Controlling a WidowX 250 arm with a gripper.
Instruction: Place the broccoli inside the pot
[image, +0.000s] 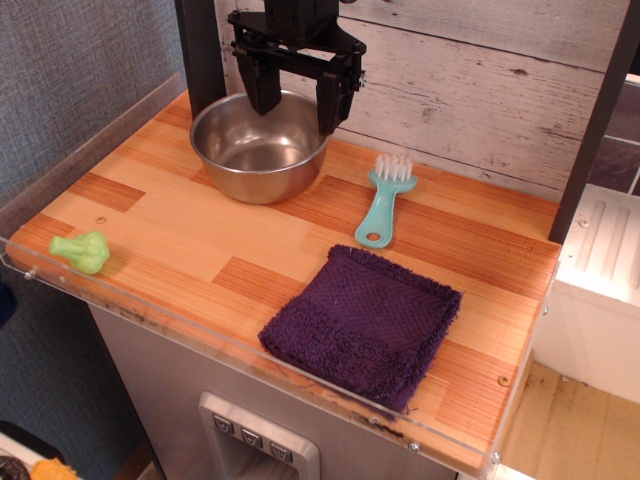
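The broccoli (82, 251) is a small lime-green toy floret lying on its side at the front left corner of the wooden table. The pot (259, 146) is a shiny steel bowl with a rolled rim at the back left, and it is empty. My black gripper (297, 104) hangs over the pot's far rim, with its two fingers spread apart and nothing between them. It is far from the broccoli.
A teal brush (385, 200) with white bristles lies right of the pot. A purple towel (362, 321) lies at the front middle. A clear plastic lip (200, 325) runs along the table's front and right edges. A white plank wall stands behind.
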